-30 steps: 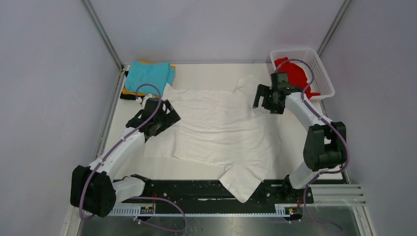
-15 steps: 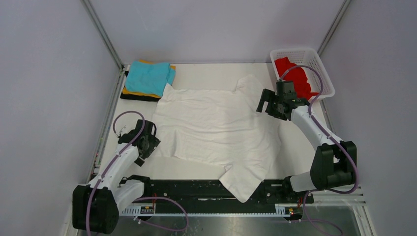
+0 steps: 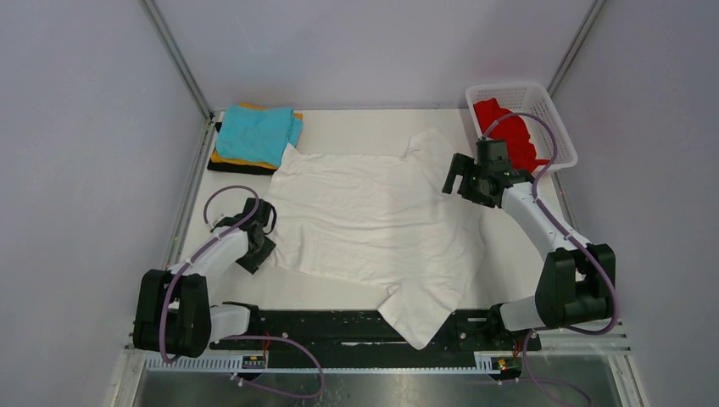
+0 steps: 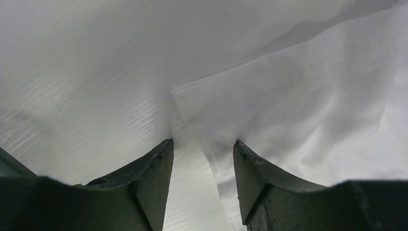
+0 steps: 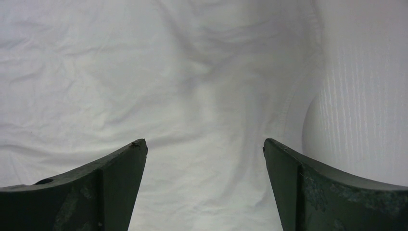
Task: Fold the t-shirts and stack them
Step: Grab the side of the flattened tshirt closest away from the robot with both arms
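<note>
A large white t-shirt (image 3: 373,220) lies spread across the table, one sleeve hanging over the front rail. My left gripper (image 3: 266,243) sits low at the shirt's left hem corner. In the left wrist view the gripper (image 4: 202,144) has its jaws partly drawn in but still apart, with the white t-shirt's (image 4: 298,106) corner edge between them. My right gripper (image 3: 458,180) hovers open over the shirt's upper right part, near the sleeve. The right wrist view shows that gripper (image 5: 204,144) wide apart above the white t-shirt (image 5: 144,72). A red t-shirt (image 3: 507,127) lies in the basket.
A white mesh basket (image 3: 517,87) stands at the back right corner. At the back left a folded teal t-shirt (image 3: 259,131) tops a stack with an orange one (image 3: 227,158) and a black one (image 3: 237,167). Frame posts and grey walls bound the table.
My left arm has pulled back from the shirt's upper left to its lower left corner and dropped low, its jaws narrowing. The right arm shifted slightly right early on, then stayed.
</note>
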`<state>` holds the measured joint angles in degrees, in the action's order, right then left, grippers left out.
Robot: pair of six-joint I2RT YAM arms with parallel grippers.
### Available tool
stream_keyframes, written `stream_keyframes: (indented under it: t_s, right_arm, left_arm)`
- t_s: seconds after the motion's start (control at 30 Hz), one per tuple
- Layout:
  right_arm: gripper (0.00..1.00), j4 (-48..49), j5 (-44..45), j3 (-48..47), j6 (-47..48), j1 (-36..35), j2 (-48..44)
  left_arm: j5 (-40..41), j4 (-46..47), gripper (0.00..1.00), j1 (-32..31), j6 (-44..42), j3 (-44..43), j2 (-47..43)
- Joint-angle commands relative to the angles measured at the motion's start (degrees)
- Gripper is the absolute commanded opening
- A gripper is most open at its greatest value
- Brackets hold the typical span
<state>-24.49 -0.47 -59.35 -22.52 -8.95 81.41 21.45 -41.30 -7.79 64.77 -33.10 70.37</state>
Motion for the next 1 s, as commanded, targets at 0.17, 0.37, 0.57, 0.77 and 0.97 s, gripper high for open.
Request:
stream_keyframes:
  t_s: [0.17, 0.37, 0.57, 0.77, 0.97]
  right_arm:
    - [0.99, 0.43, 0.93, 0.28, -0.33, 0.13, -3.95]
    - [0.99, 0.31, 1.50, 0.37, 0.04, 0.15, -4.64]
    - [1.00, -0.31, 1.52, -0.03, 0.53, 0.15, -4.43]
    - [1.00, -0.09, 1.87, -0.23, 0.69, 0.16, -3.88]
    - [0.99, 0.06, 1.40, -0.24, 0.76, 0.09, -2.90]
  left_arm:
    - [1.24, 3.00, 0.48, 1.01, 0.53, -1.16, 4.32]
    - [2.97, 3.23, 0.48, 1.16, 0.77, -2.57, 3.46]
    - [3.28, 3.74, 0.47, 1.46, -0.05, -2.71, 1.66]
    - [3.64, 2.99, 0.48, 1.97, -0.59, -2.32, -0.30]
    - [1.81, 4.28, 0.47, 2.07, -0.81, -1.74, 2.11]
